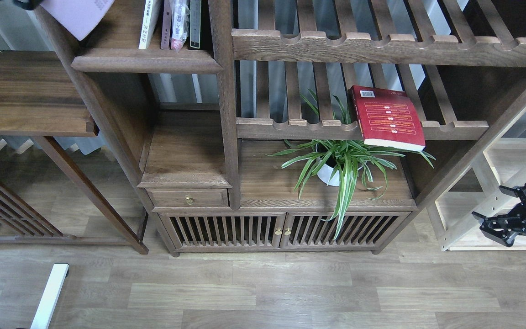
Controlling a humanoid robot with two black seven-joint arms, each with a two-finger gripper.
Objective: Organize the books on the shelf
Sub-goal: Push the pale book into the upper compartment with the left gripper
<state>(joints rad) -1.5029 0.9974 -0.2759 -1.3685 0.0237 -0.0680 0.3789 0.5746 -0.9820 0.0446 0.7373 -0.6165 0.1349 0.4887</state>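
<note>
The pale lavender book hangs at the top left, its corner over the left end of the narrow dark-brown shelf. Only a black sliver of my left gripper shows at the top edge, holding that book. The red book with yellow text bands lies flat on the lower slatted rack, right of centre. My right gripper is open and empty at the far right, low, well apart from the red book. No yellow-green book is in view.
On the shelf stand a white-spined book, a plastic-wrapped pink item and a dark spine. A potted spider plant sits under the red book. A wide plain board is at left, a pale wooden rack at right.
</note>
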